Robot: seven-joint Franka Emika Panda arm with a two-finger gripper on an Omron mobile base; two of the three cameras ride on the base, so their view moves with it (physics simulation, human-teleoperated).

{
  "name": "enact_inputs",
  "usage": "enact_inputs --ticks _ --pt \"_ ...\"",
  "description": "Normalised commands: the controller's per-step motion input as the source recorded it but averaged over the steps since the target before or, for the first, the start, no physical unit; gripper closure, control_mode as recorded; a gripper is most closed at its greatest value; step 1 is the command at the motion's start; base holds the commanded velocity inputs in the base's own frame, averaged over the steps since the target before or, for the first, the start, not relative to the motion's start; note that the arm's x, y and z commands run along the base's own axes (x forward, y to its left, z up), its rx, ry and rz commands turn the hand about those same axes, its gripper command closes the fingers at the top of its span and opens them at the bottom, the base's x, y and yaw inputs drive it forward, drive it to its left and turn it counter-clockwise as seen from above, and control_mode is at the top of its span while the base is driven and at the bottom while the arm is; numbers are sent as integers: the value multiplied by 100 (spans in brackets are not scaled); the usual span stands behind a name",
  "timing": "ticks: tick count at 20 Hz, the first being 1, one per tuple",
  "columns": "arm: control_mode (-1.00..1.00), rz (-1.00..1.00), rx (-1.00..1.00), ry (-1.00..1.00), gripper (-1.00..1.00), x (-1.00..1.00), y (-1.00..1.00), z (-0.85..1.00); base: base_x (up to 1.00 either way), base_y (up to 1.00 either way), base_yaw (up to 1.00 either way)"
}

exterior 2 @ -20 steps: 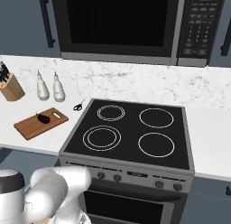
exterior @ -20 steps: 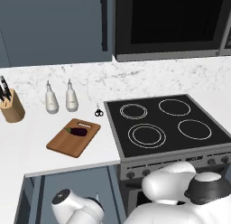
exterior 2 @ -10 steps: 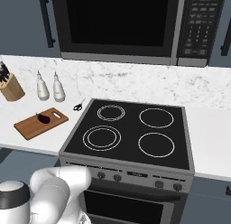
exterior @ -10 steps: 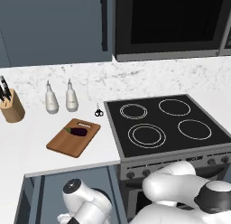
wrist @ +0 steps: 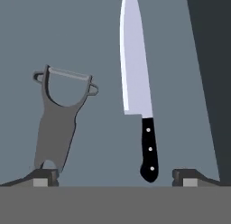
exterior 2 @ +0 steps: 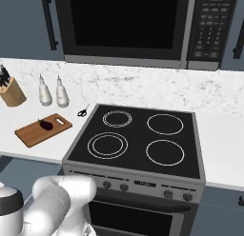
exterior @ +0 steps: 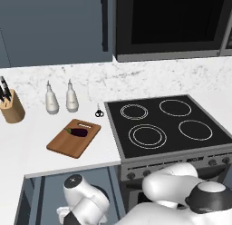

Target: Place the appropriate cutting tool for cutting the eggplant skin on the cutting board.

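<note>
Our gripper (wrist: pixel 115 177) is spread wide, holding nothing. The peeler (wrist: pixel 60 120) lies flat on a grey floor, its handle end touching or just above our left fingertip (wrist: pixel 41 177); we cannot tell which. The knife (wrist: pixel 137 87) lies beside it, between the tips, its blade tip cut off at the top edge. In the left base view our arm bends low before the counter, hand hidden. On the counter the eggplant (exterior: pixel 77 132) rests on the board (exterior: pixel 61 144), with scissors (exterior: pixel 99 112) near.
</note>
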Motion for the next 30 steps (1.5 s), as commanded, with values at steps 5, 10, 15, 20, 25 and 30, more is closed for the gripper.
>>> enact_inputs --ticks 5,10,15,20,25,30 --pt "-100 -2 0 0 -100 10 36 -18 0 0 0" --pt "-100 -1 0 0 -100 14 6 -27 0 0 0" --pt "-100 0 0 1 -100 6 0 -30 0 0 0" --pt "-100 -1 0 2 -100 1 5 -25 0 0 0" --pt "-100 -3 0 2 -100 1 9 -18 0 0 0" --pt "-100 -5 0 0 -100 6 15 -12 0 0 0"
